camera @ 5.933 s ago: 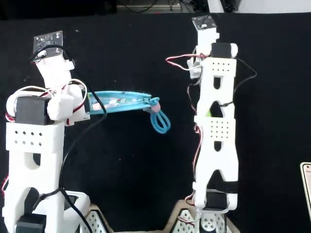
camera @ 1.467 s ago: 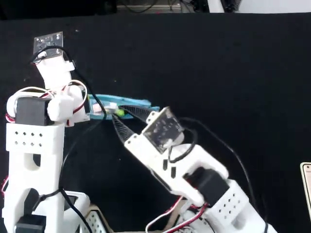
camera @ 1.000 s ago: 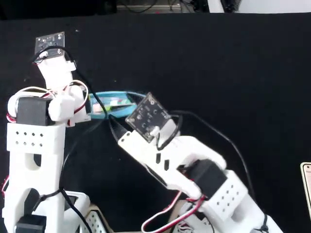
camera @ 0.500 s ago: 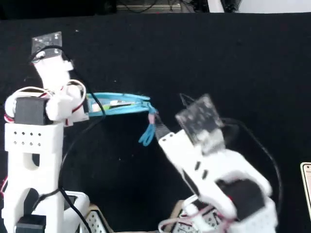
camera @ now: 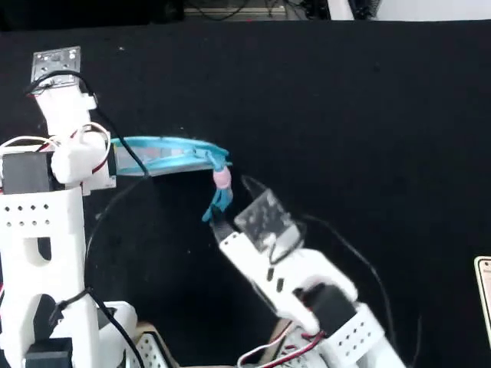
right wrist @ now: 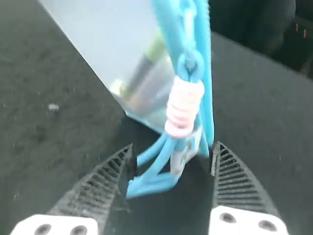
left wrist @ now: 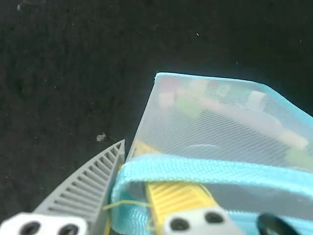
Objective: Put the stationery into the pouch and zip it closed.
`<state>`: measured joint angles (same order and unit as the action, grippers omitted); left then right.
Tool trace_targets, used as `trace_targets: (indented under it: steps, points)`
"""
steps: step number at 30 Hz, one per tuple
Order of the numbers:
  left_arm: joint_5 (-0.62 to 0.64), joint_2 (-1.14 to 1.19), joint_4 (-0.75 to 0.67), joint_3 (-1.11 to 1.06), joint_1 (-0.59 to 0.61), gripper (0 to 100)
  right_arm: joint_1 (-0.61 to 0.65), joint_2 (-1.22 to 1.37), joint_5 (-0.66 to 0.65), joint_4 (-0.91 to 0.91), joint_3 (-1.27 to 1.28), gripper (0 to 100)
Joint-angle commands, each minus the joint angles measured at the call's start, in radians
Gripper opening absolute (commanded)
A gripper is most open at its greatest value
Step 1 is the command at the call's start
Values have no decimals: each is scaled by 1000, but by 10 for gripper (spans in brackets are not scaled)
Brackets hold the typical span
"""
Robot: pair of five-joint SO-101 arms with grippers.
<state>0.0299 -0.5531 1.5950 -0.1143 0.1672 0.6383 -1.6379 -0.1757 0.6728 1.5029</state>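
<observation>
A translucent blue-edged mesh pouch [camera: 169, 153] hangs above the black table, with pens and other stationery showing through its wall [left wrist: 220, 122]. My left gripper [left wrist: 134, 196] is shut on the blue band at one end of the pouch [camera: 115, 161]. At the other end hangs a pink bead [camera: 221, 179] with a blue cord loop [camera: 215, 204]. My right gripper [camera: 230, 204] is open just below that end. In the right wrist view the cord loop [right wrist: 155, 172] dangles between its fingers [right wrist: 100, 188], with the bead [right wrist: 184, 108] just above; the fingers do not touch it.
A black cloth covers the table [camera: 368, 115]. A pale card [camera: 484, 291] lies at the right edge. The arms' white bases [camera: 46, 307] stand along the front. The far and right parts of the cloth are bare.
My right gripper drew back from over the pouch's middle and now sits under the pull end with the cord between its fingers. The left arm carried the pouch slightly left and up.
</observation>
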Motion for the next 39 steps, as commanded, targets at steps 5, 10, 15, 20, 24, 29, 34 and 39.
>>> trace_targets:
  steps: [5,10,15,20,24,29,34,39]
  points:
    - [-135,0,-14,-1,12,33,0,-325,89,-97,174,237]
    - [-135,9,-12,-2,12,33,-2,-309,176,-97,153,237]
    - [-135,6,-31,-58,-30,33,-5,-309,207,-60,91,237]
    - [-135,0,-100,-151,-120,33,-6,-309,207,-20,68,237]
    - [-135,0,-120,-176,-134,33,-6,-309,201,-21,67,237]
    - [-135,0,-120,-179,-131,33,-8,-309,201,-20,65,236]
    - [-132,0,-118,-179,-127,33,-72,-302,198,58,-30,198]
    - [-132,0,-120,-180,-133,33,-61,-302,115,75,-28,150]
